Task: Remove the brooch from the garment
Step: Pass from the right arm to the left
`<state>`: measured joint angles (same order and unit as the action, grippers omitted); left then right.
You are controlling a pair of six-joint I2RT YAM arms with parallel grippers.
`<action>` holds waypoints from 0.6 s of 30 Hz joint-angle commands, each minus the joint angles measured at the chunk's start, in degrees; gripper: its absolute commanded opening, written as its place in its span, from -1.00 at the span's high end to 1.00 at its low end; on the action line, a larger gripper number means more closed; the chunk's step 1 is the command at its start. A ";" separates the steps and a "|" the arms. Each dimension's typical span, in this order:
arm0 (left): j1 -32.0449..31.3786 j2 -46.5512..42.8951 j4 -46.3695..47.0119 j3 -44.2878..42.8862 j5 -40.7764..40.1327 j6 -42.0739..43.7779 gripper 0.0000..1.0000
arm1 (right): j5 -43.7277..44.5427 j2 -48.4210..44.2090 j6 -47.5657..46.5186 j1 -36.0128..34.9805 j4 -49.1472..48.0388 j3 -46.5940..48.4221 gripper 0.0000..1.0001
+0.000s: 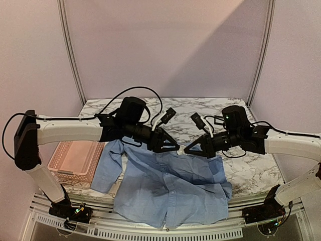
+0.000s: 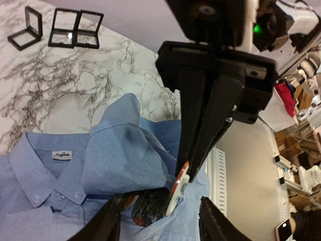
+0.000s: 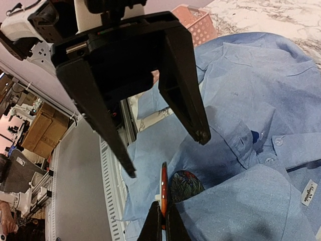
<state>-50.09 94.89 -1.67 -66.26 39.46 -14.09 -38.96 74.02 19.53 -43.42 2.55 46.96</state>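
The fingers [image 3: 153,228] of the right gripper [image 3: 163,207] are pinched shut on the brooch [image 3: 163,181], held edge-on in the air well above the garment [image 3: 241,90], while it is straddled from the far side by the parted left gripper [image 3: 167,155].

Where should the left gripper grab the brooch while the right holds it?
Probably the free side of the brooch: it is clear of the cloth, and the right gripper, shut on the brooch's rim, fills the other side.
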 commanded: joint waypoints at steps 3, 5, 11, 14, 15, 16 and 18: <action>-0.17 2.72 -1.32 -1.36 2.99 -0.56 0.16 | -4.23 2.08 -2.65 0.40 1.78 2.48 1.00; -0.34 3.08 -1.06 -1.32 3.24 -0.80 0.24 | -4.50 2.19 -2.74 0.38 1.83 2.67 1.00; -0.61 3.96 -0.59 -1.52 4.05 -1.27 0.62 | -5.04 2.94 -3.25 0.43 2.07 3.20 1.00; -0.71 4.20 -0.50 -1.55 4.90 -1.29 0.71 | -4.80 3.15 -3.25 0.38 2.08 3.21 1.00; -0.76 4.30 -0.46 -1.59 5.18 -1.38 0.71 | -4.60 3.15 -3.26 0.43 2.02 3.22 1.00; -0.84 4.35 -0.45 -1.53 5.63 -1.39 0.71 | -4.50 3.11 -3.24 0.38 1.96 3.23 1.00; -0.97 4.57 -0.51 -1.61 5.97 -1.30 0.71 | -4.31 2.98 -3.28 0.49 1.87 3.23 1.00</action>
<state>-50.63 97.91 -2.13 -66.83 44.10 -15.35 -42.37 76.73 17.04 -43.05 4.29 48.42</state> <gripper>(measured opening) 0.147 0.021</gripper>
